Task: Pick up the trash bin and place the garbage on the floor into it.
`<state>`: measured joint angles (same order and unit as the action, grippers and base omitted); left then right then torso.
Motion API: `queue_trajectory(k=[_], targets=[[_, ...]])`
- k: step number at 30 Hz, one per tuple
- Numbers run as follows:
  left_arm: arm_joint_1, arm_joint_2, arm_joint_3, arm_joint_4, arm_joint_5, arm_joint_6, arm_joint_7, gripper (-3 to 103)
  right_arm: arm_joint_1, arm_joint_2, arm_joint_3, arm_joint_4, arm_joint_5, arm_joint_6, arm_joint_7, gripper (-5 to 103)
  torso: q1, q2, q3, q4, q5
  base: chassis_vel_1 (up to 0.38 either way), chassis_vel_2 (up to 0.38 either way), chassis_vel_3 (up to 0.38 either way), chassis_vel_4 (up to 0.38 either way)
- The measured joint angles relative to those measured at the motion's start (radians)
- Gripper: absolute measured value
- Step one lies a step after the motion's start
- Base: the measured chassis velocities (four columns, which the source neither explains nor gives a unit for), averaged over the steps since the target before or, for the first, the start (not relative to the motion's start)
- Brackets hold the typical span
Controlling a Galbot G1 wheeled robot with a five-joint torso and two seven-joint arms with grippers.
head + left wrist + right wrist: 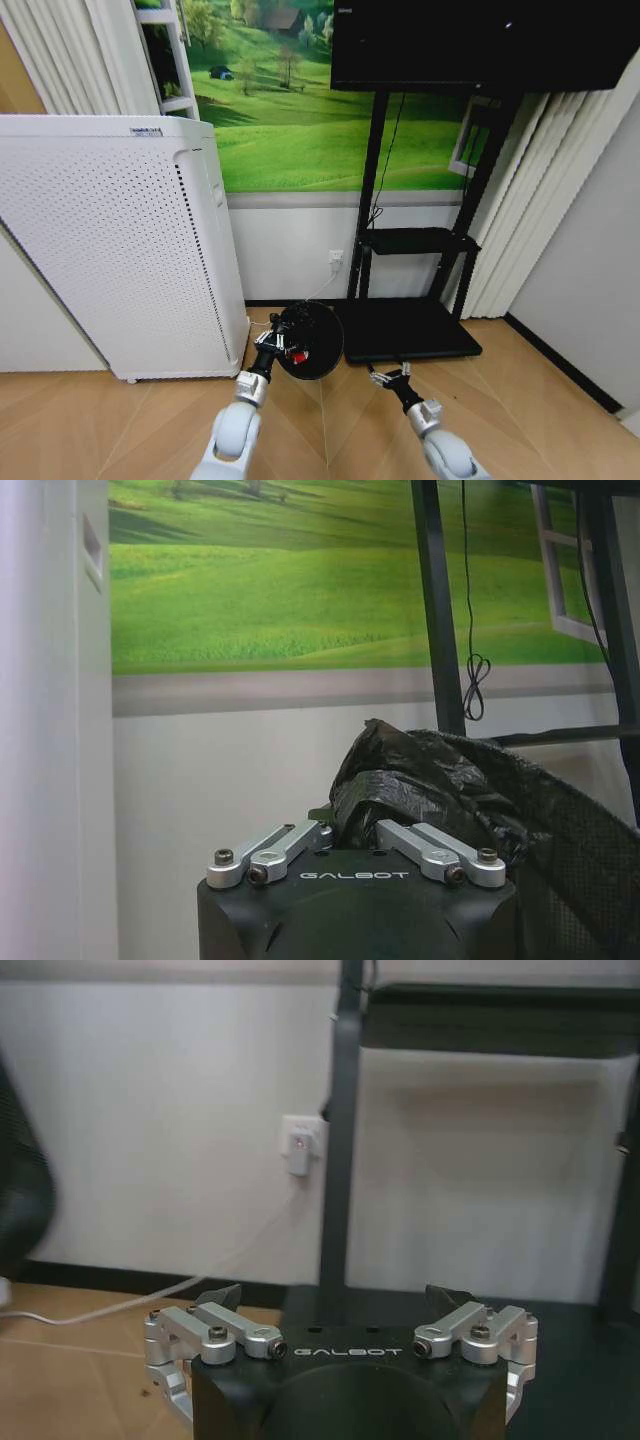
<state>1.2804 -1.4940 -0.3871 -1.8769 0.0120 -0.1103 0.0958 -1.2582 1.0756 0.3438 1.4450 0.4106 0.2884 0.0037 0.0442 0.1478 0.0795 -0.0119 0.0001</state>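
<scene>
One bin (310, 340) lifted, left gripper (270, 347) pinching liner rim; red packet (297, 356) inside. Right gripper (390, 378) spread, empty, low beside it.

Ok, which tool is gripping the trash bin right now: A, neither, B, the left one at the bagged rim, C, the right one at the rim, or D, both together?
B: the left tool is closed on the trash bin at its bagged rim, while the right tool hangs open and apart from it.

We see the trash bin (312, 340) low centre of head frame: small, round, black mesh w/ crumpled black liner, tilted, red-and-white garbage (296, 354) visible inside it.
</scene>
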Motion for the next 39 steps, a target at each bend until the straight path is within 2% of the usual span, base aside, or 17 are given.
queue_trajectory(k=[1,4,19,31,35,39], targets=[[0.020,0.008,-0.008,-0.028,-0.007,0.003,-0.001,7,-0.008,-0.004,0.016,0.001,0.001,-0.030,0.028,100,0.000,0.000,0.000,0.0005,0.0000,0.000,0.000,0.000,0.000],[0.050,0.018,-0.024,-0.063,-0.016,0.004,-0.003,7,-0.029,-0.012,0.046,0.014,-0.013,-0.049,0.046,100,0.000,0.000,0.000,0.0000,0.0000,0.000,0.000,0.000,0.000],[0.176,0.020,-0.137,-0.159,-0.052,0.003,-0.010,7,-0.129,-0.042,0.138,0.104,0.011,-0.048,0.026,100,0.000,0.000,0.000,0.0003,-0.0002,0.000,0.000,0.000,0.000],[0.177,0.013,-0.148,-0.165,-0.051,0.000,-0.010,7,-0.104,-0.050,0.127,0.069,0.022,-0.030,0.006,100,0.000,0.000,0.000,-0.0001,0.0003,-0.142,-0.128,0.130,0.137],[0.172,0.011,-0.148,-0.157,-0.051,0.000,-0.010,7,-0.096,-0.054,0.120,0.054,0.023,-0.025,-0.002,100,0.000,0.000,0.000,-0.0001,-0.0006,-0.242,-0.234,0.215,0.229],[0.161,0.009,-0.148,-0.143,-0.050,-0.001,-0.010,7,-0.074,-0.054,0.106,0.017,0.022,0.008,-0.017,100,0.000,0.000,0.000,0.0000,0.0003,-0.269,-0.262,0.260,0.251]])
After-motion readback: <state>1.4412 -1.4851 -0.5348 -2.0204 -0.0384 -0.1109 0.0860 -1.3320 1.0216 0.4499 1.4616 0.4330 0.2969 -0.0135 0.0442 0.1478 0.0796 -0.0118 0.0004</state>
